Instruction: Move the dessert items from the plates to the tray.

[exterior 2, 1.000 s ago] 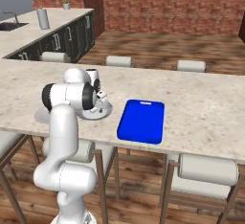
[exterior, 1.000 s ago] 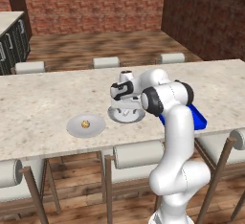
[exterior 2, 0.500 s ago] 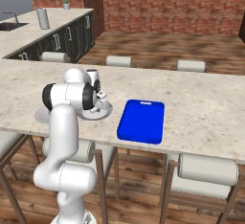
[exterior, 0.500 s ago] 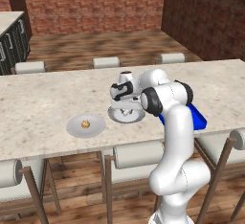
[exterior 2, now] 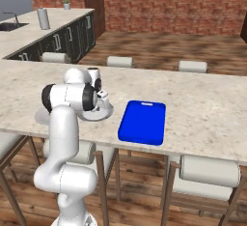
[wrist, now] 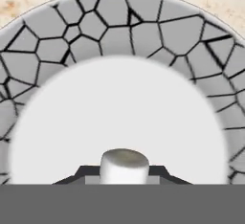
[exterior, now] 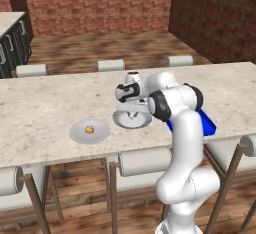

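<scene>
Since the white marshmallow-like piece (wrist: 124, 164) sits between the pincer (wrist: 123, 173) tips at bottom centre, whether pinched I cannot tell; likely light, soft: hold its sides.

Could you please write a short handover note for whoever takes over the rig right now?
Tool: low over the rimmed plate, with the white piece between its fingertips in the hand view; whether it is clamped or the piece is off the plate I cannot tell.
Cookie ball: on the plain plate, to the left of the rimmed plate in the left base view.
Blue tray: on the counter beside the rimmed plate, with nothing on it.
Done: neither dessert is on the tray.
Left: secure the white piece and carry it to the tray, then do the same with the cookie ball.
</scene>
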